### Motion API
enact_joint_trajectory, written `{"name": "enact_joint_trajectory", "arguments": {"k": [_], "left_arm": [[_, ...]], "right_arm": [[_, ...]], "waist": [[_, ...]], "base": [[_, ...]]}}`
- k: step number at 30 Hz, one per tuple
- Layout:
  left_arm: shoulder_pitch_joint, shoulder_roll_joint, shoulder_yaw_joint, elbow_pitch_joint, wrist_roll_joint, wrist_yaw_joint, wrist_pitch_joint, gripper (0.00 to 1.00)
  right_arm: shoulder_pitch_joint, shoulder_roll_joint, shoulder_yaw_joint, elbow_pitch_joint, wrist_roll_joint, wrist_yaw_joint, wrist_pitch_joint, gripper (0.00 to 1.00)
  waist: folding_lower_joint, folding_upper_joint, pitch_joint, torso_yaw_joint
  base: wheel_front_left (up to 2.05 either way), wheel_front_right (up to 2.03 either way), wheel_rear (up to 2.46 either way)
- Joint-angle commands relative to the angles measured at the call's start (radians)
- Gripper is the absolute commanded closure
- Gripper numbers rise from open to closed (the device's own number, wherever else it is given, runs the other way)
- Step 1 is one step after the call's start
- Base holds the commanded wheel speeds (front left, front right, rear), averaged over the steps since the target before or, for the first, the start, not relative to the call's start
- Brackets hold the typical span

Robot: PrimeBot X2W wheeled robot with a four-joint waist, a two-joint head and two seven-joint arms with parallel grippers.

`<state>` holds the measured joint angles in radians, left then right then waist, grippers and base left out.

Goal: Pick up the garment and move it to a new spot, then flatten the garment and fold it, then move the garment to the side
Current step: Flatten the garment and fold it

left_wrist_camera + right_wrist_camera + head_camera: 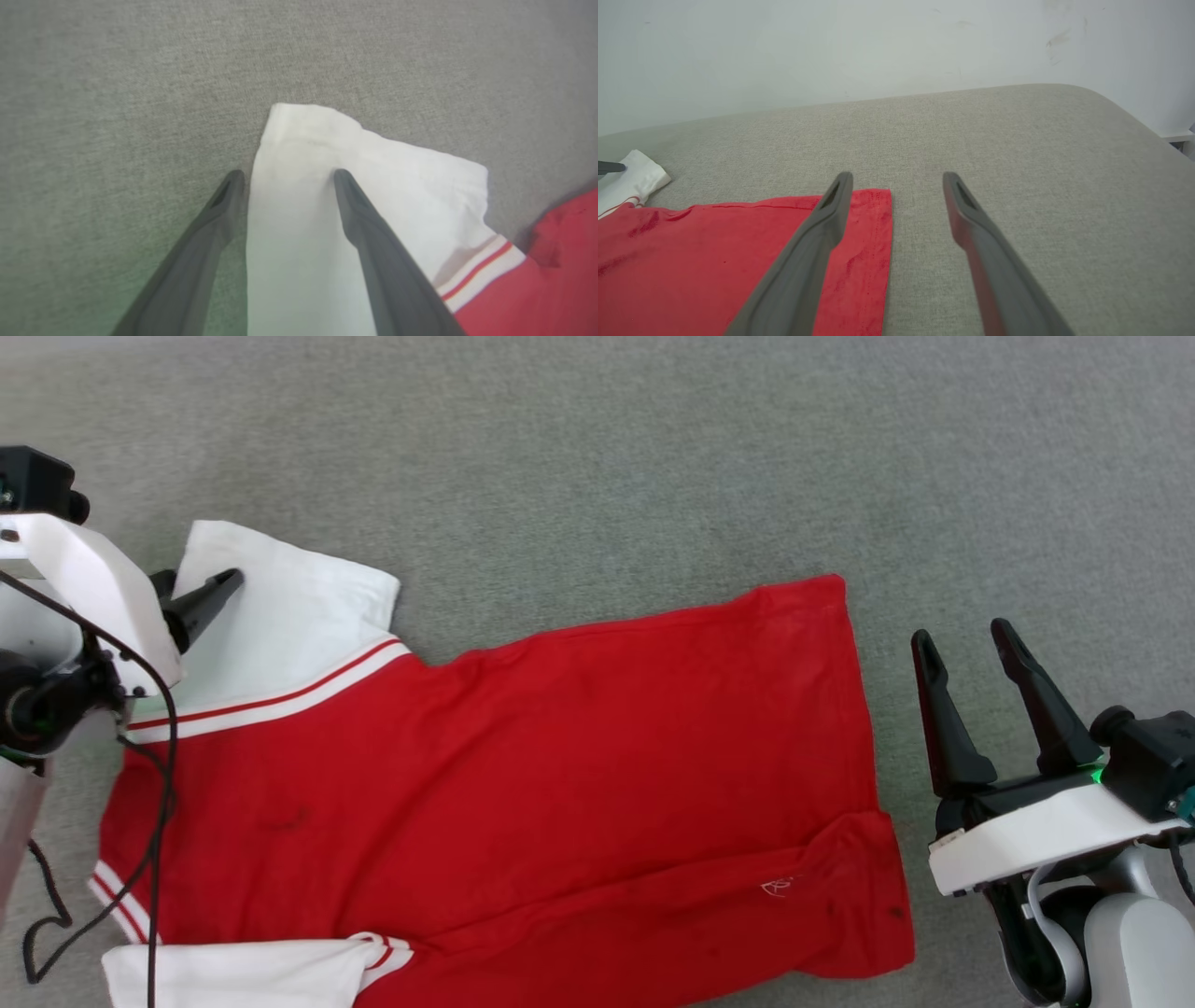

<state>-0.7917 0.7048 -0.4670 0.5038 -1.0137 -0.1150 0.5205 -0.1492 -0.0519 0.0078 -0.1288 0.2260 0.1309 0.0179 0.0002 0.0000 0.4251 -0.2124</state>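
Observation:
The garment lies spread flat on the grey padded surface, red body in the middle, with white panels and red-and-white striped trim at its left end. My left gripper hovers open over the upper white panel. In the left wrist view, one finger is over the white cloth and the other is over the grey surface just beside its edge. My right gripper stands open just right of the garment's right hem. In the right wrist view, its left finger is above the red hem corner. Nothing is held.
The grey surface extends well beyond the garment toward the far side and the right. A white wall rises behind it, and the surface's rounded edge falls away at the far right. A black cable from my left arm hangs over the garment's left end.

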Motion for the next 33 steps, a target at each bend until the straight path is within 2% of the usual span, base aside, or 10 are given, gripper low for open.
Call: {"name": "enact_joint_trajectory", "arguments": {"k": [1, 6, 7, 8, 9, 10, 17, 20, 25, 33], "left_arm": [[-0.018, 0.009, -0.008, 0.009, 0.005, -0.003, 0.022, 0.00], [-0.010, -0.002, -0.063, 0.063, -0.020, -0.008, 0.149, 0.00], [0.001, -0.011, -0.083, 0.076, -0.024, -0.008, 0.191, 0.20], [0.010, -0.020, -0.099, 0.087, -0.031, -0.008, 0.220, 0.67], [0.013, -0.031, -0.107, 0.094, -0.035, -0.007, 0.234, 0.92], [0.015, -0.041, -0.110, 0.102, -0.042, -0.005, 0.246, 1.00], [-0.013, -0.064, -0.118, 0.138, -0.005, -0.001, 0.188, 1.00], [-0.043, -0.065, -0.104, 0.145, 0.010, 0.006, 0.139, 1.00], [-0.086, -0.078, -0.081, 0.118, 0.023, 0.004, 0.058, 1.00], [-0.081, -0.079, -0.098, 0.042, 0.057, -0.007, -0.024, 1.00]], "right_arm": [[-0.021, 0.003, 0.002, 0.004, 0.009, 0.000, -0.006, 0.00], [-0.025, 0.003, 0.005, 0.035, 0.036, 0.000, -0.008, 0.00], [-0.026, 0.003, 0.003, 0.040, 0.040, 0.000, -0.007, 0.00], [-0.028, 0.003, 0.001, 0.045, 0.042, 0.000, -0.009, 0.00], [-0.029, 0.003, 0.001, 0.049, 0.046, 0.000, -0.007, 0.00], [-0.030, 0.003, 0.002, 0.052, 0.049, 0.000, -0.004, 0.00], [-0.047, 0.002, 0.008, 0.077, 0.080, 0.000, 0.024, 0.00], [-0.073, 0.002, 0.000, 0.120, 0.105, 0.000, 0.069, 0.00], [-0.163, 0.003, -0.017, 0.219, 0.119, 0.000, 0.219, 0.00], [-0.316, -0.073, -0.004, 0.334, 0.130, 0.000, 0.507, 0.00]], "waist": [[-0.0002, 0.0000, 0.017, -0.017], [-0.0002, 0.0000, 0.037, -0.038], [-0.0002, 0.0000, 0.040, -0.040], [-0.0002, 0.0000, 0.041, -0.041], [-0.0002, 0.0000, 0.043, -0.043], [-0.0002, 0.0000, 0.044, -0.046], [-0.0002, 0.0000, 0.033, -0.043], [-0.0002, 0.0000, 0.017, -0.031], [-0.0002, 0.0000, -0.011, 0.012], [-0.0002, 0.0000, -0.030, 0.092]], "base": [[0.00, 0.00, 0.00], [0.00, 0.00, 0.00], [0.00, 0.00, 0.00], [0.00, 0.00, 0.00], [0.00, 0.00, 0.00], [0.00, 0.00, 0.00], [0.00, 0.00, 0.00], [0.00, 0.00, 0.00], [0.00, 0.00, 0.00], [0.00, 0.00, 0.00]]}}
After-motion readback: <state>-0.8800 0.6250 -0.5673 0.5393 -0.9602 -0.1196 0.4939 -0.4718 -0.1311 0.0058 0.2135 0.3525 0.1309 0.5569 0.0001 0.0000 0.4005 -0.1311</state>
